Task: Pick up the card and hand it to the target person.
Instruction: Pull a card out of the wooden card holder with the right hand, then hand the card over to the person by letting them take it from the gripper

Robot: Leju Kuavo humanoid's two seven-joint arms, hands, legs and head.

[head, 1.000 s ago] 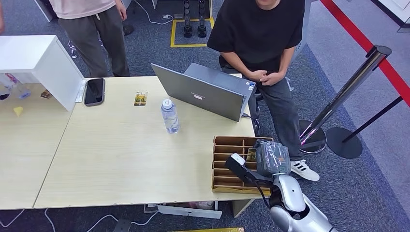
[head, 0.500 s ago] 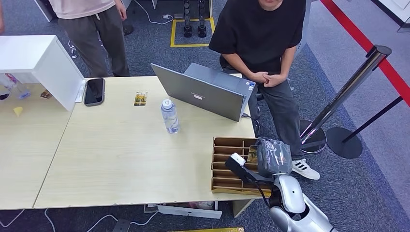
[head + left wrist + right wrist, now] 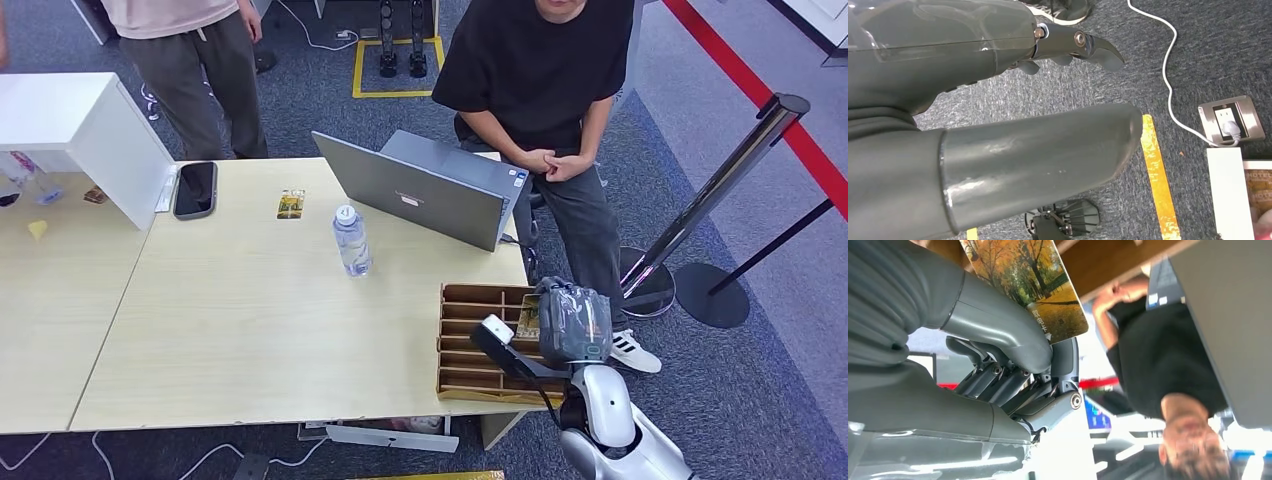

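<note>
The right hand (image 3: 572, 322) hovers above the wooden slotted tray (image 3: 470, 352) at the worktop's (image 3: 250, 330) near right corner, pinching the card (image 3: 1033, 287) between thumb and fingers. The card shows autumn trees and small, unreadable print. The left hand (image 3: 998, 110) hangs over carpet, fingers apart, holding nothing.

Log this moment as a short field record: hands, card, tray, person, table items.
right hand: over the tray's right end, pinching the card
card: autumn-tree picture, held between thumb and fingers
left hand: holds nothing, above grey carpet
tray: brown, slotted, at the table's near right corner
person: black shirt, seated behind the laptop, hands clasped
table: laptop, bottle, phone, a second card
</note>
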